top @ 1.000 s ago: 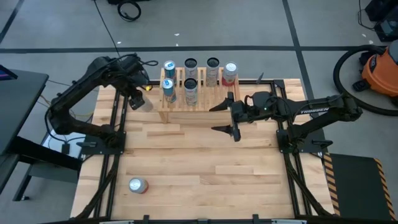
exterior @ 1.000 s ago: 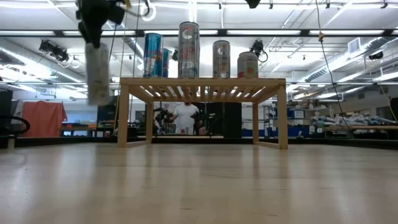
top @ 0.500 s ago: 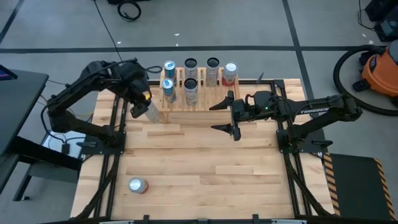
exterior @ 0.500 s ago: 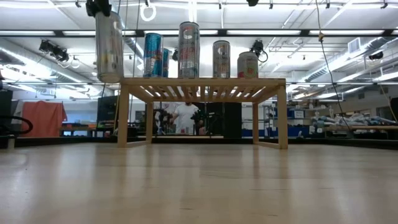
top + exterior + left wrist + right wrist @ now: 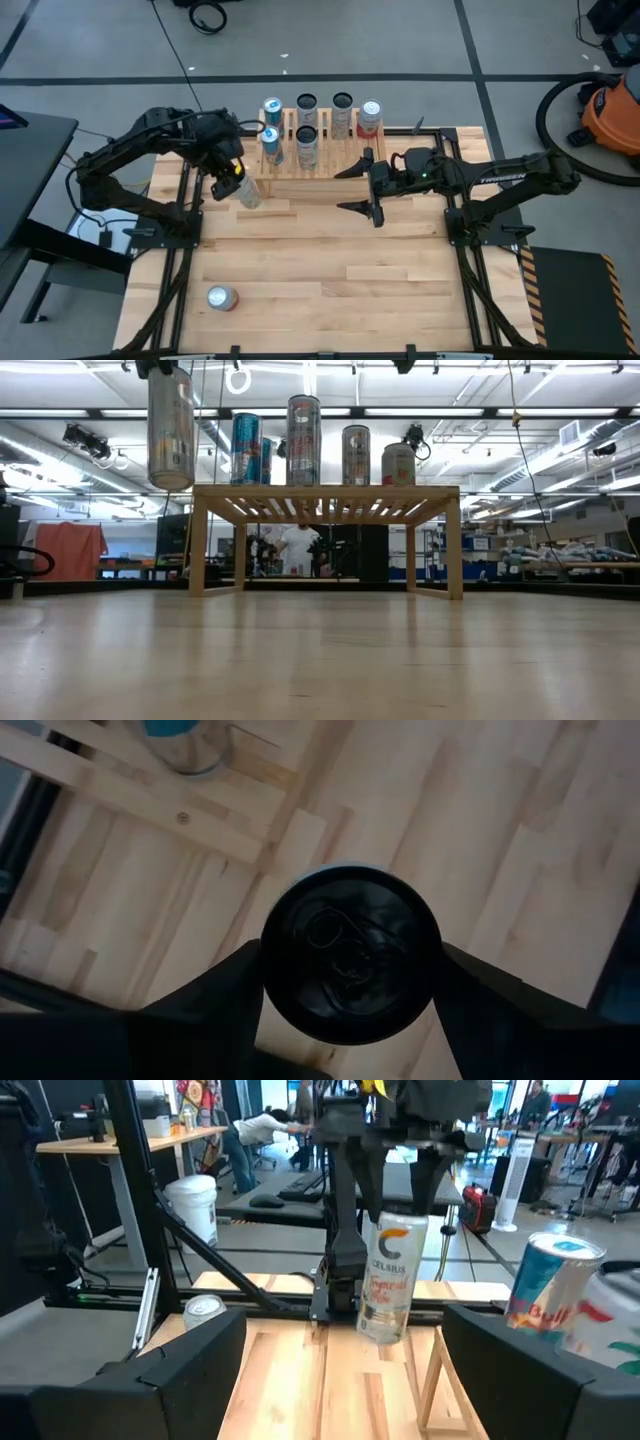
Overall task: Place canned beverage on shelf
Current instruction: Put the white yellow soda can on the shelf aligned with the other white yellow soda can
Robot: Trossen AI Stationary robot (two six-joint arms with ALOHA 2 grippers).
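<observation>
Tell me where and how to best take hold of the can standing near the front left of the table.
The loose can stands upright on the table, so come straight down and close the tool across its round body, mid-height, fingers either side of the curve. Its ends give less hold. The left tool is busy holding a can; the right tool is open.

You see grey floor (image 5: 400,40) around the tabletop (image 5: 330,260), an orange vacuum (image 5: 610,110) right of it, ceiling lights (image 5: 560,412) overhead.

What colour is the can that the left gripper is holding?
The can is silvery white with orange lettering and an orange mark; the right wrist view shows it best.
</observation>
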